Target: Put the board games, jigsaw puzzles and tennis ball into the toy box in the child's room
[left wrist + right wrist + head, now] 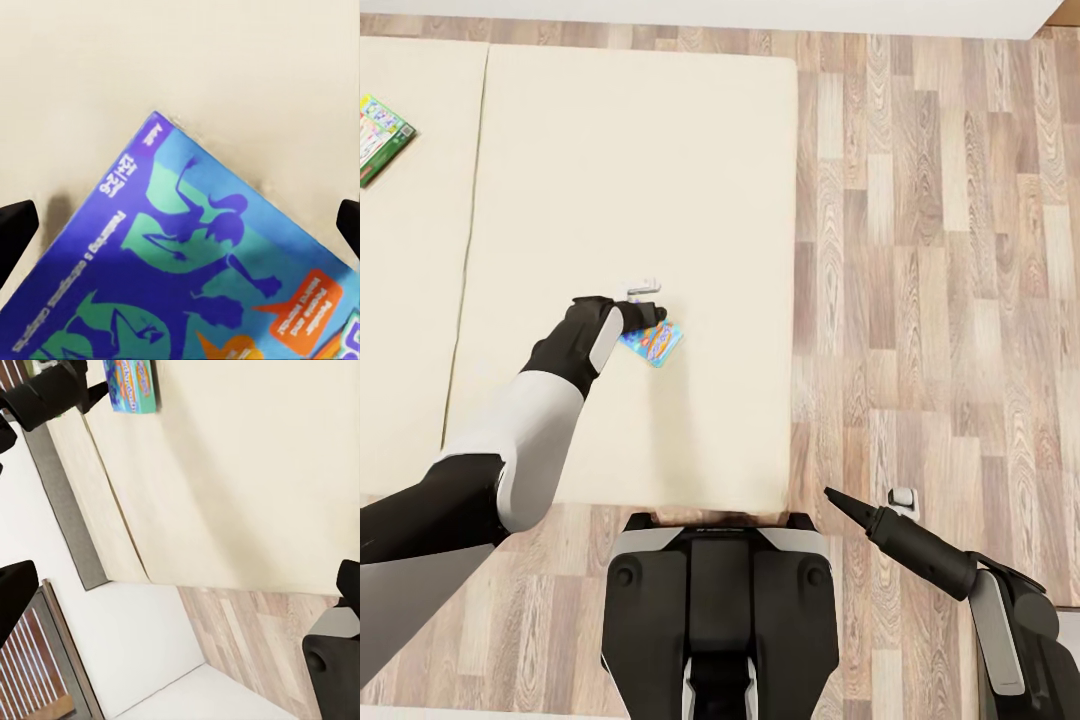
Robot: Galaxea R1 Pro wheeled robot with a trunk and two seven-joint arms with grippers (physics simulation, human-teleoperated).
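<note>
My left fingers (645, 300) hang over the small blue board game (653, 343), which lies flat on the bed (660, 150) near its foot-side edge. In the left wrist view my two fingertips (15, 232) stand wide apart at either side of the picture, spread open with the box's corner (195, 255) between them and nothing gripped. I judge I hold them this way so the pair can come down astride the box's edge; the box is thin and flat on a soft mattress, so getting under it may be awkward.

My right fingers (838, 497) sit low at my side above the wood floor (940, 250), out of the way. In the right wrist view their dark tips (15, 592) appear spread, holding nothing.

The second board game (380, 135), green-edged and colourful, rests far off on the bed's other mattress section. A seam (470, 230) divides the two sections. Nothing stands between my left fingers and the blue box.
</note>
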